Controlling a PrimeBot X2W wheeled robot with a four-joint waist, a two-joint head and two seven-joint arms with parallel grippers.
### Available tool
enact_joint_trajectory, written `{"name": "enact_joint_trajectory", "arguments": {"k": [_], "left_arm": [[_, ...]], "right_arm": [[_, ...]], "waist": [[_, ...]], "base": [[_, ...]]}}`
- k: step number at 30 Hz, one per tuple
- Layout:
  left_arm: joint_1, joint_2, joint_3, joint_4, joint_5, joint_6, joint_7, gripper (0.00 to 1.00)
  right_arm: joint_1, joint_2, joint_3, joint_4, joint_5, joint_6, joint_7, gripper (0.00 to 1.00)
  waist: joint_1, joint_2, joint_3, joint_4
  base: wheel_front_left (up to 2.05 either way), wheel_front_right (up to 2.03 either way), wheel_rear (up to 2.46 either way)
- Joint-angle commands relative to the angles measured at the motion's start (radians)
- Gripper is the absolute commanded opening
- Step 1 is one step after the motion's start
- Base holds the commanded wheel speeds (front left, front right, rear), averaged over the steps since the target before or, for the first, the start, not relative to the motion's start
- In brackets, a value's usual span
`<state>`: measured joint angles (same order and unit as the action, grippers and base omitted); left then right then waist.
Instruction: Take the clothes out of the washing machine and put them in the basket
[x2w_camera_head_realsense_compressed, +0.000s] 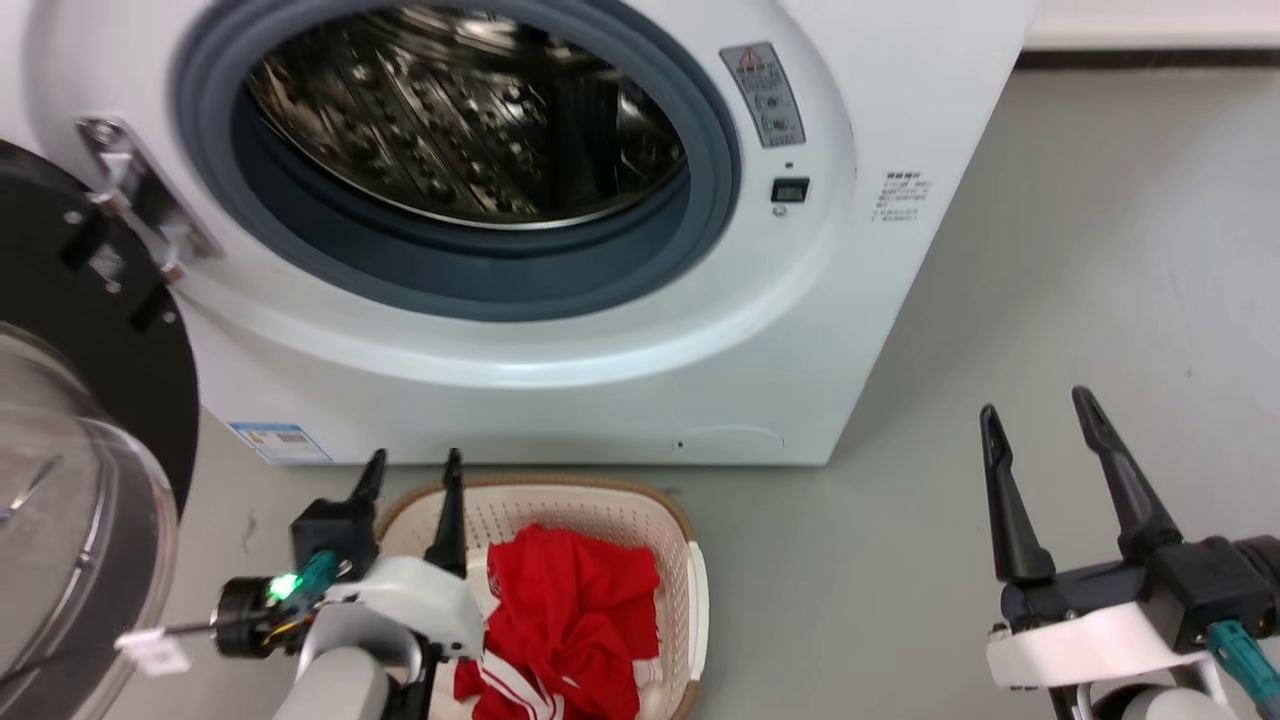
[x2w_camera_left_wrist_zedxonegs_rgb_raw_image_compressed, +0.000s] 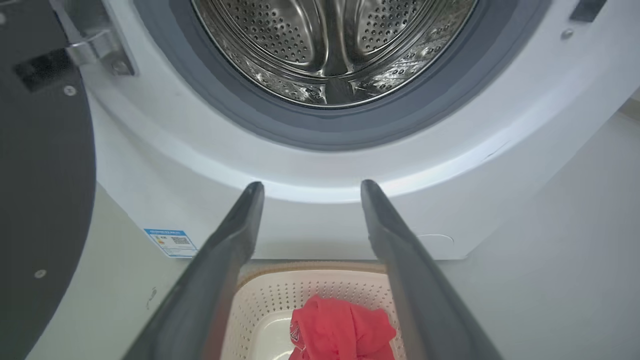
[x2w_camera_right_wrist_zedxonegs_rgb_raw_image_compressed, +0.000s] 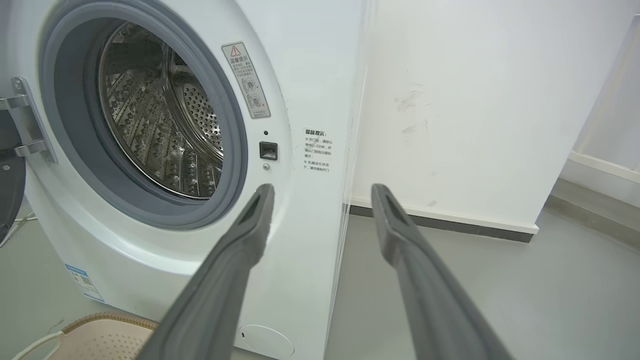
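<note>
Since no red shows anywhere in the perforated steel drum (x2w_camera_head_realsense_compressed: 460, 110) of the large white front-loading washing machine (x2w_camera_head_realsense_compressed: 620, 330), you can judge the unloading as done or nearly so, though the grey rubber lip hides the drum's lowest front edge in the head view, so check there before you call it finished. The washer's round port faces you and slightly to your left, and its black-rimmed glass-bowl door (x2w_camera_head_realsense_compressed: 60, 450) stands swung wide open at your left, close to the left forearm; a careless sweep of that arm to the left could strike the glass. Just in front of the washer's base sits the cream perforated plastic basket with its brown woven-look rim (x2w_camera_head_realsense_compressed: 690, 590), mouth up, its long axis running from the machine toward you. The bright red sports clothes with white stripes (x2w_camera_head_realsense_compressed: 570, 610) lie crumpled inside it, toward its right and near part; the heap is longer along the basket's own length, with the striped end pointing toward you, and the picture's edge cuts it off, so you cannot tell whether any cloth hangs over the near rim. The left gripper (x2w_camera_head_realsense_compressed: 414, 465) hangs over the basket's left far corner, fingers spread and holding nothing; drop it straight down and a finger could catch the rim and shove the light basket. The right gripper (x2w_camera_head_realsense_compressed: 1036, 405) hovers over bare floor well to the right, also spread and empty.
</note>
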<state>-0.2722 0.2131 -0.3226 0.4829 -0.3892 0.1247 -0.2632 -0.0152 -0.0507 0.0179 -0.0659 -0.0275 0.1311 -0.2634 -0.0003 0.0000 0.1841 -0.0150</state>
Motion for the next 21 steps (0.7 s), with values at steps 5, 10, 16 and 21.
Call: {"name": "enact_joint_trajectory", "arguments": {"k": [5, 10, 16, 21], "left_arm": [[0.115, -0.039, 0.125, -0.177, 0.089, -0.007, -0.002, 1.00], [0.199, -0.087, 0.216, -0.309, 0.163, -0.027, -0.002, 1.00], [0.282, -0.120, 0.277, -0.393, 0.238, -0.045, -0.002, 1.00], [0.324, -0.135, 0.293, -0.395, 0.278, -0.064, -0.002, 1.00]], "right_arm": [[0.041, 0.001, -0.004, 0.000, 0.008, -0.001, -0.002, 1.00], [0.065, 0.001, -0.010, -0.004, 0.021, -0.001, -0.002, 1.00], [0.098, 0.001, -0.020, 0.000, 0.043, -0.001, -0.002, 1.00], [0.120, 0.001, -0.024, 0.007, 0.054, -0.001, -0.002, 1.00]], "waist": [[0.0003, 0.0000, -0.077, 0.021], [0.0003, 0.0000, -0.114, 0.022], [0.0003, 0.0000, -0.158, 0.020], [0.0003, 0.0000, -0.177, 0.018]], "base": [[0.00, 0.00, 0.00], [0.00, 0.00, 0.00], [0.00, 0.00, 0.00], [0.00, 0.00, 0.00]]}}
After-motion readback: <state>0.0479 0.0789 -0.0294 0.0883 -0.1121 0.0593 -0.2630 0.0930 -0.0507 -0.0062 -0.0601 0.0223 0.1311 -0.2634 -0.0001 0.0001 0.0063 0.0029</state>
